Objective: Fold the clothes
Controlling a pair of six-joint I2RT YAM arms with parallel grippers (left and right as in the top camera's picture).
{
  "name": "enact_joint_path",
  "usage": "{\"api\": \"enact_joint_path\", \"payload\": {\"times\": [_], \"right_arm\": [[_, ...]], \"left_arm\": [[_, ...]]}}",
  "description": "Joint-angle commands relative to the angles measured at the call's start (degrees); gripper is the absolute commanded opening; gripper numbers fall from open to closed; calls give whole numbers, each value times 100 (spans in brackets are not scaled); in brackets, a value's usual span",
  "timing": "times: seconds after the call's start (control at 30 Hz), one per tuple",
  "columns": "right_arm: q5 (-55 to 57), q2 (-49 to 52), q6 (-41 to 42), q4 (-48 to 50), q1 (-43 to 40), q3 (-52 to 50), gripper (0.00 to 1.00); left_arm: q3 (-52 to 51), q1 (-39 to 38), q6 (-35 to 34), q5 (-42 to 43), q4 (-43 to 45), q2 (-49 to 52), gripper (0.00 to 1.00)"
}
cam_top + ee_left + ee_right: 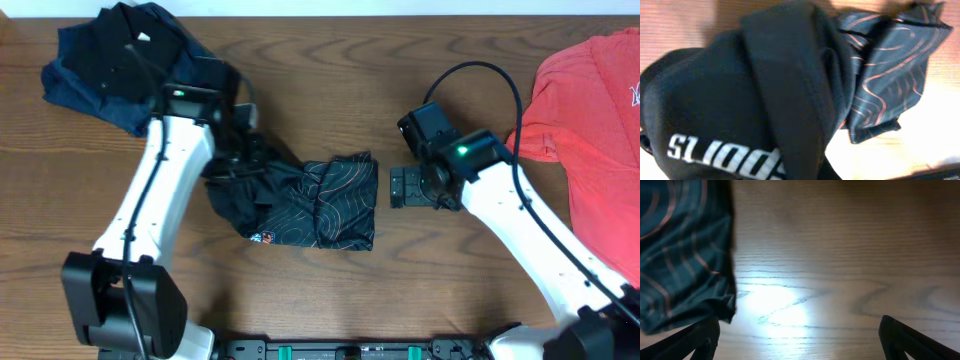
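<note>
jersey (300, 200) sits crumpled mid-counter (330, 80), black with orange contour lines, white lettering up in the left wrist view. left jaws closed on its fabric at the 10 o'clock corner, cloth bunched over them. right jaws wide open, gripping nothing, just off the jersey's 3 o'clock edge. red T-shirt (590, 130) at 3 o'clock, dark garments (110, 60) at 10 o'clock.
</note>
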Motion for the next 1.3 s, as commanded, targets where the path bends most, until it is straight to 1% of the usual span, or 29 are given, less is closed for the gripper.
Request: {"api": "enact_joint_path", "payload": {"times": [0.0,0.17,0.3,0.47,0.57,0.63,0.8,0.93,0.97,1.1,1.2,1.27], "right_arm": [[109,212,-15,0,-131,4,99],[96,402,133,-4,-245,4,99],[13,402,192,-11,-382,4,99],[-116,402,190,-13,-485,4,99],[-144,402,190,-7,-487,4,99],[-149,402,190,-11,-487,4,99],[-168,402,190,-9,-487,4,99],[-168,402,192,-7,-487,4,99],[-166,402,192,-7,-490,4,99],[-166,402,192,-7,-501,4,99],[-166,402,195,9,-511,4,99],[-168,402,192,39,-535,4,99]], "left_arm": [[63,-385,-431,-76,96,-26,6],[59,-997,-745,-79,334,-11,6],[11,-1375,-850,-116,520,-11,6],[-404,-1812,-962,-162,1038,-9,9],[-636,-2006,-1141,-160,1320,-9,17],[-732,-2151,-1147,-160,1482,4,29],[-745,-2428,-1150,-155,1626,118,31],[-745,-2656,-1147,-155,1766,195,41],[-745,-2695,-1150,-155,1801,192,42],[-640,-2667,-1143,-164,1753,83,42],[-522,-2382,-1145,-319,1451,-120,42],[-496,-2026,-1145,-535,1158,-323,42]]}}
